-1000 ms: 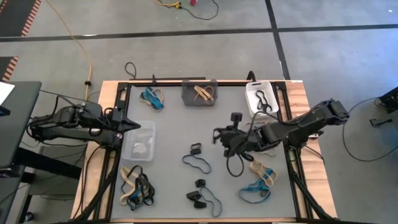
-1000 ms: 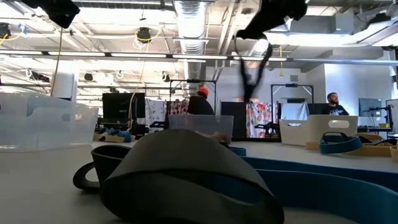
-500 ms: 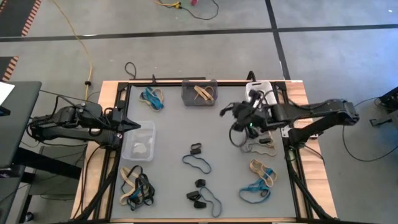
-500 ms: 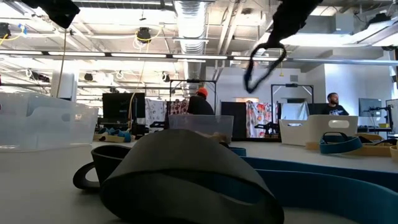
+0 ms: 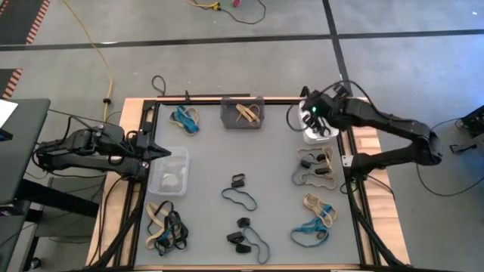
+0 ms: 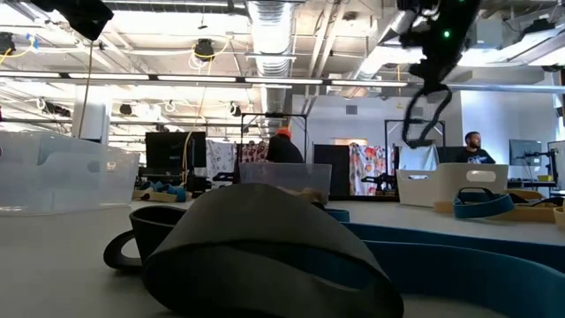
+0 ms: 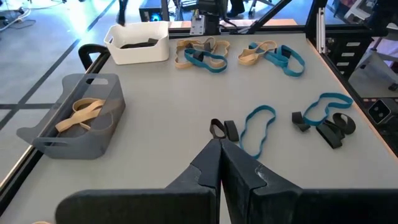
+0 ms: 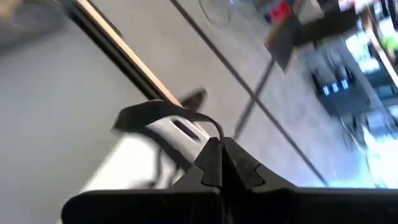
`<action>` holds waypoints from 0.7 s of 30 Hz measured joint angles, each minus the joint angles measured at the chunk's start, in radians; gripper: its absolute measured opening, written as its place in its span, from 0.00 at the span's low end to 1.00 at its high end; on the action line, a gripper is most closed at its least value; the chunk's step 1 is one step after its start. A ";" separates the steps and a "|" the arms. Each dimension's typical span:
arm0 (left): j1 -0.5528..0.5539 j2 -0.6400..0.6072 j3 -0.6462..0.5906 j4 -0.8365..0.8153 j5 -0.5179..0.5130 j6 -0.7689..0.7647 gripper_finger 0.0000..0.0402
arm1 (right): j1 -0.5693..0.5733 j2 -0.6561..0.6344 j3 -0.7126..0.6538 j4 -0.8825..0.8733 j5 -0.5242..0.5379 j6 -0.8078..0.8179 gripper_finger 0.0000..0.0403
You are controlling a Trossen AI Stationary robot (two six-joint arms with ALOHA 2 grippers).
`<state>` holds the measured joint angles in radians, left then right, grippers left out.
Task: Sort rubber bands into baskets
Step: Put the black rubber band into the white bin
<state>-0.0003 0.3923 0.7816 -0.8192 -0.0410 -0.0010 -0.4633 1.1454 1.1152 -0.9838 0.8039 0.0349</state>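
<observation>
Your right pincer (image 5: 309, 115) is clamped on a thin black rubber band loop (image 6: 422, 119). The loop hangs down from it in the air, right above the white plastic basket (image 5: 317, 121) at the far right of the grey counter (image 5: 212, 159). In the right wrist view the black loop (image 8: 165, 114) curls out from the tips, which are pressed together, with the white basket (image 8: 134, 165) just under it. Another black band already lies inside that white basket.

The dark grey plastic basket (image 5: 242, 112) sits at the far middle of the counter and has a tan rubber band (image 5: 247, 113) in it. The clear plastic basket (image 5: 169, 171) sits on the left side, near your left pincer (image 5: 165, 153).

More bands are still out on the counter. A blue and tan bunch (image 5: 185, 119) lies at the far left, just beside the grey basket. A tan, black and blue bunch (image 5: 165, 227) lies at the near left. Small black bands and a blue loop (image 5: 240, 198) lie in the middle. A tan and black bunch (image 5: 315, 168) lies at the right, near the white basket, and a tan and blue bunch (image 5: 315, 221) lies at the near right.

Your left pincer waits at the left edge of the counter with its tips together and nothing in them.
</observation>
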 joint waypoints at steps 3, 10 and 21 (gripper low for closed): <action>0.000 0.000 0.000 0.000 0.000 0.000 0.00 | -0.097 0.005 -0.010 0.000 -0.080 0.002 0.06; 0.000 0.000 0.000 0.000 0.000 0.000 0.00 | -0.259 0.006 -0.126 0.055 -0.218 0.001 0.07; 0.000 0.000 0.000 0.000 0.000 0.000 0.00 | -0.325 0.006 -0.320 0.225 -0.347 -0.005 0.09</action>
<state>-0.0004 0.3923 0.7815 -0.8192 -0.0410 -0.0010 -0.7880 1.1519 0.7955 -0.7584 0.4565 0.0297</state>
